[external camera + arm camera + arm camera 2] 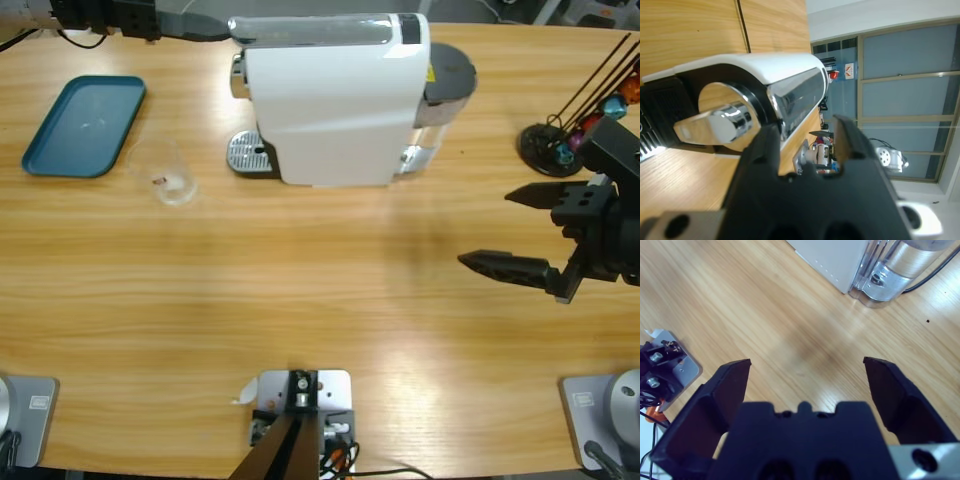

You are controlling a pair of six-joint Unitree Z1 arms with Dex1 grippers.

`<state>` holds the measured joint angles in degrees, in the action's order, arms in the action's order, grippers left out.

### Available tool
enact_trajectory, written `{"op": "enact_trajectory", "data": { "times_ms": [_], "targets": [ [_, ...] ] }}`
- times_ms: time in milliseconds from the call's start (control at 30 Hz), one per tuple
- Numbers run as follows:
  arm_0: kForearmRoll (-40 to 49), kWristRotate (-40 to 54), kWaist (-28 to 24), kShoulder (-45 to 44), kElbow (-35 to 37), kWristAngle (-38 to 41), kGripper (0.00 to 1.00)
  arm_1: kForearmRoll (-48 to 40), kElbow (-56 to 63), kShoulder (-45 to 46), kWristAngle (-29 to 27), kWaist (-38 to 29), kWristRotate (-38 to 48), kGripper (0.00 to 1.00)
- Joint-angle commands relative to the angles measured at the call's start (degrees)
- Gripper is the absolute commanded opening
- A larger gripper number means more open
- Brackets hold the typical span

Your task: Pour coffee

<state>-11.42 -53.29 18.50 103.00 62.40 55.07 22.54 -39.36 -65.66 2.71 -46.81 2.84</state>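
A small clear glass stands on the table left of the white coffee machine. I cannot make out coffee in it; only a small dark speck shows at its base. My left gripper is up at the machine's top left end, open. The machine's chrome lever runs down beside one of its jaws, and the gap between the jaws shows only background. My right gripper hovers wide open over bare wood at the right, holding nothing, well apart from the machine and the glass.
A teal tray lies at the far left behind the glass. The machine's metal drip grid faces left, with its water tank on the right. A black wire capsule stand with coloured capsules sits at the right edge.
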Motion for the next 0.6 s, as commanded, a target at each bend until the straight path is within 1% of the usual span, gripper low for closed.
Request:
{"op": "enact_trajectory", "data": {
  "times_ms": [33, 100, 167, 333, 600],
  "targets": [
    [-1.6, -0.6, 0.3, 3.1, -0.9, 0.9, 0.000, -0.1, 1.0, -0.1, 0.7, -0.4, -0.5, 0.964],
    [-1.9, -0.6, 0.4, 3.0, -1.2, 0.9, 0.000, -0.1, 0.9, -0.2, 0.7, -0.4, -0.4, 0.964],
    [-2.1, -0.6, 0.4, 2.5, -1.6, 0.7, 0.000, -0.1, 0.9, -0.2, 0.7, -0.4, -0.5, 0.931],
    [-2.3, -0.5, 0.3, 1.4, -2.0, 0.6, 0.000, -0.1, 0.9, -0.3, 0.6, -0.4, -0.5, 0.919],
    [-1.8, -2.2, -0.8, -4.9, -1.8, 1.0, 0.000, -0.1, 0.9, -0.4, 0.6, -0.4, -0.5, 0.908]
  ]
}}
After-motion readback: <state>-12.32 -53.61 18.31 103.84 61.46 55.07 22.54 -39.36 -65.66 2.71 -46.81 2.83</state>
